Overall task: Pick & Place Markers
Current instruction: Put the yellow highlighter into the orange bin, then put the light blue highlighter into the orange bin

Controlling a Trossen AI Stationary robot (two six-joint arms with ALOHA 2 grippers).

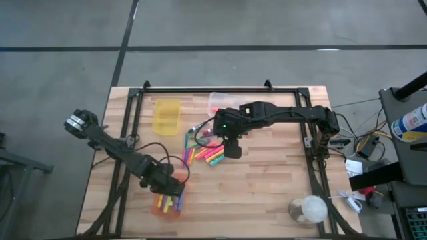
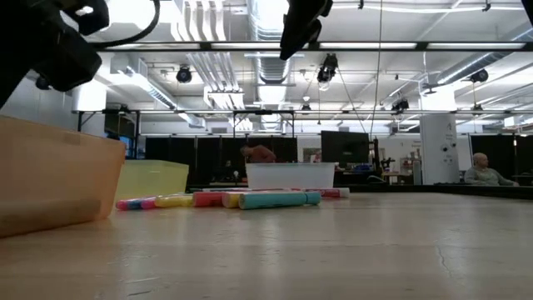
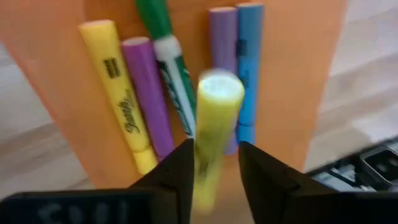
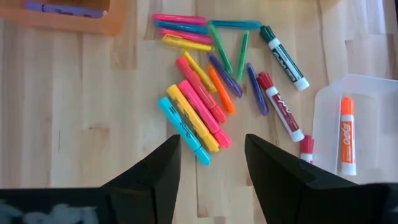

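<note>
Three bins are seen on the surface (image 1: pixel 267 193): an orange bin (image 3: pixel 56 81) at the near left, a yellow bin (image 1: pixel 167 115) farther back, and a clear bin (image 4: pixel 367 93) beside the right arm. In the orange bin five markers (image 3: pixel 146 93) lie flat (one yellow, two purple, one green-and-white, one blue), and a sixth, a yellow marker (image 3: pixel 211 130), is seen upright between the fingers of the left end effector (image 3: pixel 214 177), directly above that bin; the fingers stand slightly apart, and whether they grip it cannot be told. A loose pile of about eighteen markers (image 4: pixel 205 93) lies mid-surface, with one orange marker (image 4: pixel 347 134) in the clear bin. The right end effector (image 4: pixel 211 168) hangs open above the pile's near edge, touching nothing. No obstacle stands between it and the pile.
</note>
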